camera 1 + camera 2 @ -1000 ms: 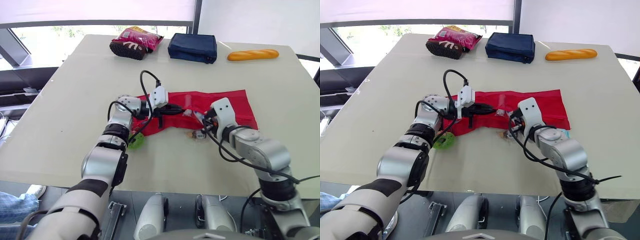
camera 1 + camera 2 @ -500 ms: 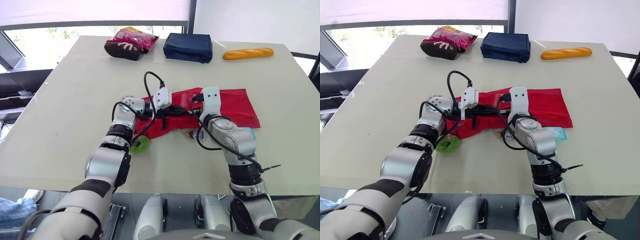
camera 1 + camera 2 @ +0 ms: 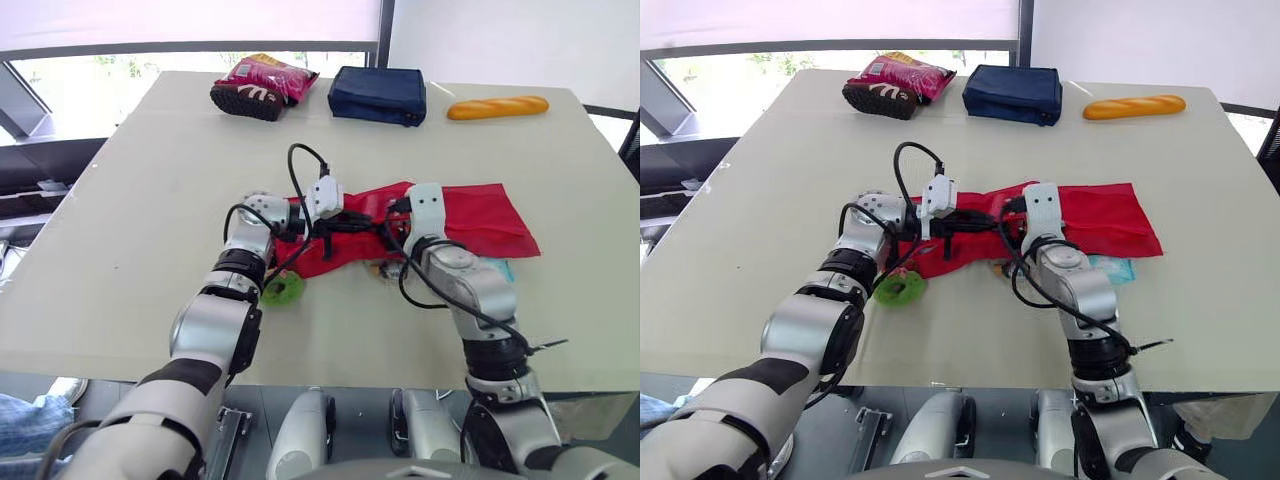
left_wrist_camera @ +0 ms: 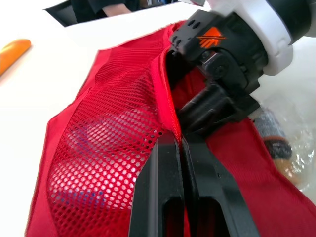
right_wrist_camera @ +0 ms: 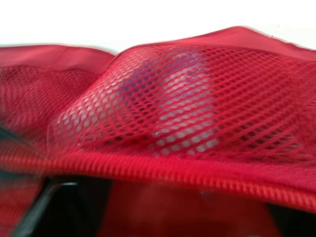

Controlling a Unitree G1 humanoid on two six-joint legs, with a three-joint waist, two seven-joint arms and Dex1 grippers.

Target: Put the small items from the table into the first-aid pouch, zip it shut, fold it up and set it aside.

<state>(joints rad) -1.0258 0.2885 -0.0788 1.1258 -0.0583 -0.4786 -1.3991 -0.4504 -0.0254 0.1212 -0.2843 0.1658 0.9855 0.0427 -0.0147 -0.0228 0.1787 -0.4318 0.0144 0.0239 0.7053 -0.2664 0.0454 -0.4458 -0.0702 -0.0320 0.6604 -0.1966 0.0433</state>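
Right, the red pouch (image 3: 480,215) lies flat in the middle of the table (image 3: 150,200) with its long axis running across in front of me, from my left to my right. Both arms meet at its left half. My left gripper (image 4: 178,140) is pressed together on the zipper edge (image 4: 165,94), pinching the rim of the mesh pocket (image 4: 108,148) and lifting it a little off the layer below. My right gripper (image 4: 205,108) sits just across that same edge, facing the left one and almost touching it. It is open and has hold of nothing. Something blue and white shows through the mesh, so I judge the pocket is partly filled. The loose pieces all lie on the near side of the pouch, towards me. A small wrapped item (image 3: 385,268) is just beside the pouch's near edge under my right wrist, and a pale blue packet (image 3: 1110,265) is further to the right against the same edge. A green item (image 3: 283,290) lies by my left forearm. With the left busy holding the mouth open, I reckon the right arm is the nearer and freer one. The wrapped item would have to travel away from me, over the zipper edge and into the gap.
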